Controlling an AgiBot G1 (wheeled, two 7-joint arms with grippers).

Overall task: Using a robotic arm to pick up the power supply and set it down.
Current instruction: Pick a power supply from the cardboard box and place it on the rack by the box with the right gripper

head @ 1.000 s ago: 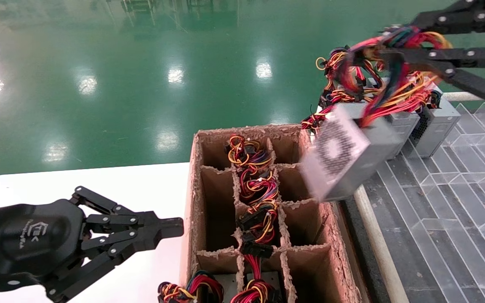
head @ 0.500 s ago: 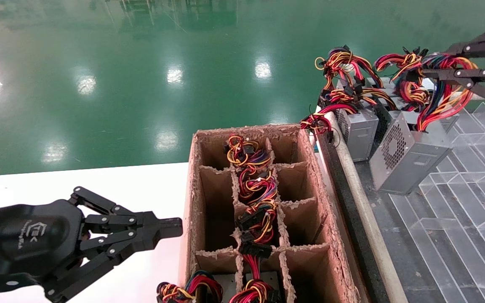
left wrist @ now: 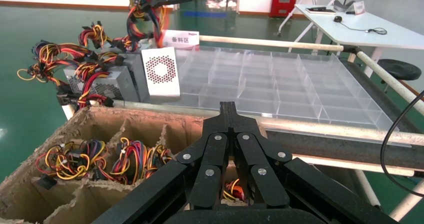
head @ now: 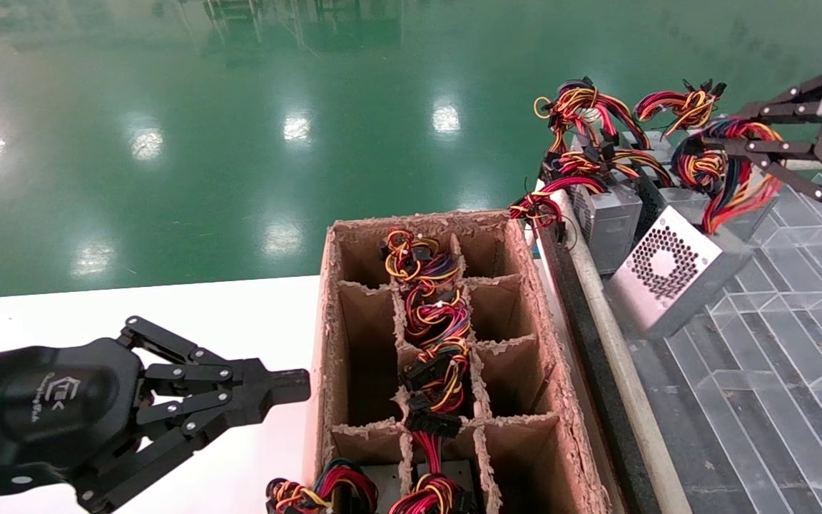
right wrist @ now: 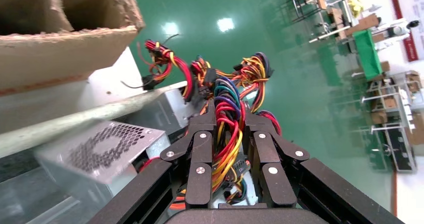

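The right gripper [head: 721, 153] clamps the loose red, yellow and blue wires [right wrist: 227, 134] of the power supply [head: 675, 278], whose grey box hangs tilted below the jaws, vent side toward the cardboard box, over the clear divided tray [head: 796, 357]; whether its lower corner touches the tray is hard to tell. The left gripper [head: 290, 385] hovers over the white table [head: 240, 314], jaws closed on nothing, beside the cardboard box [head: 325, 343].

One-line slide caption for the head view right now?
Right gripper holds the power supply by its wires over the clear tray; left gripper idles.
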